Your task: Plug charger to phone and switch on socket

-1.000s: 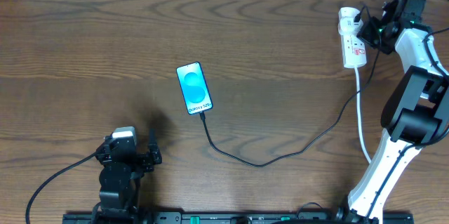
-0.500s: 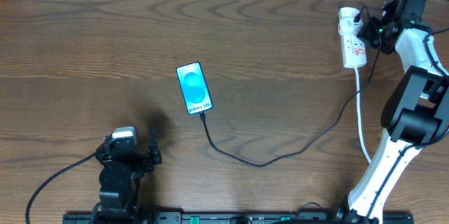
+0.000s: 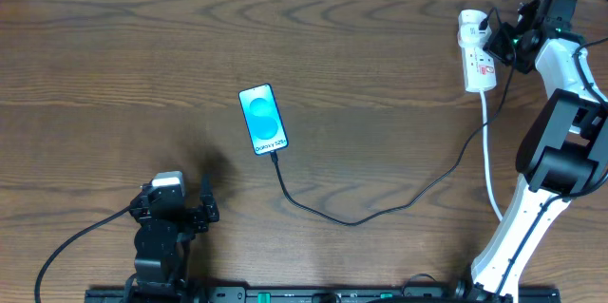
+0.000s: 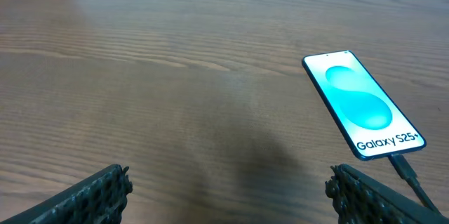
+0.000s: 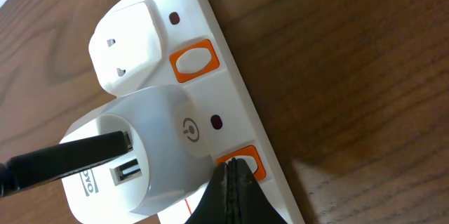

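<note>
The phone (image 3: pixel 263 119) lies face up mid-table with its cyan screen lit, also seen in the left wrist view as the phone (image 4: pixel 363 104). The charger cable (image 3: pixel 361 217) runs from the phone's lower end across the table to the white socket strip (image 3: pixel 475 51) at the back right. A white adapter (image 5: pixel 133 154) sits in the socket (image 5: pixel 231 90) with the black cable in it. My right gripper (image 5: pixel 233 166) is shut, and its joined tips press on an orange switch (image 5: pixel 251 164). My left gripper (image 4: pixel 228 189) stands open near the front left, with nothing between its fingers.
The strip's white cord (image 3: pixel 488 156) runs down toward the right arm's base. A second orange switch (image 5: pixel 193 60) and a free outlet cover (image 5: pixel 126 48) sit further along the strip. Bare wooden table (image 3: pixel 114 66) spreads to the left.
</note>
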`<state>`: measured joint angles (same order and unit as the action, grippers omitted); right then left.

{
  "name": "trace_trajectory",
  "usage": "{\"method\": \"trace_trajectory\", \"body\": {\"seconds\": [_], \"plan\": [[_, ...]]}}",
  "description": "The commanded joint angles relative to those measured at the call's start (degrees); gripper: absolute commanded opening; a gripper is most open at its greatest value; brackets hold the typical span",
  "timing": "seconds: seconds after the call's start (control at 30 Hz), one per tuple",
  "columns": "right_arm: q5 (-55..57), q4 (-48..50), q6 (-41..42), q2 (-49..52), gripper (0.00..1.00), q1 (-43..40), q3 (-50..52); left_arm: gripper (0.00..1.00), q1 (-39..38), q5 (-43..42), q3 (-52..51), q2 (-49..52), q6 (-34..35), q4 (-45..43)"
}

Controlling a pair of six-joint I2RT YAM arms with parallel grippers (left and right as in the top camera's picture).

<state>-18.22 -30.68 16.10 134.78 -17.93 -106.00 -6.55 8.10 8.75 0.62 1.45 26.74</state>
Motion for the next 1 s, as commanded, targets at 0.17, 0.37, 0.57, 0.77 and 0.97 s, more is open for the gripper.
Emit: {"method": "trace_trajectory", "body": {"seconds": [0.17,0.37,0.57,0.77,0.97], "plan": [[-6.1,-1.0,-1.4,2.4,0.01,5.2,0.0,0.93,-0.3,0.7,-1.1,-0.5,0.0,-0.1],[-4.5,-1.7,-2.0,2.4,0.01,6.3,0.0,0.93,-0.3,0.7,-1.1,-0.5,0.0,-0.1],[-3.1,-1.5,-2.0,2.4,0.01,6.2,-0.1,0.93,-0.3,0.7,-1.1,-0.5,0.0,-0.1],[-3.1,-1.4,-2.0,0.9,0.01,5.5,-0.1,0.93,-0.3,0.7,-1.1,-0.5,0.0,-0.1],[-3.1,-1.2,-2.0,-1.1,0.01,4.3,-0.1,0.93,-0.3,0.7,-1.1,-0.5,0.0,-0.1]]}}
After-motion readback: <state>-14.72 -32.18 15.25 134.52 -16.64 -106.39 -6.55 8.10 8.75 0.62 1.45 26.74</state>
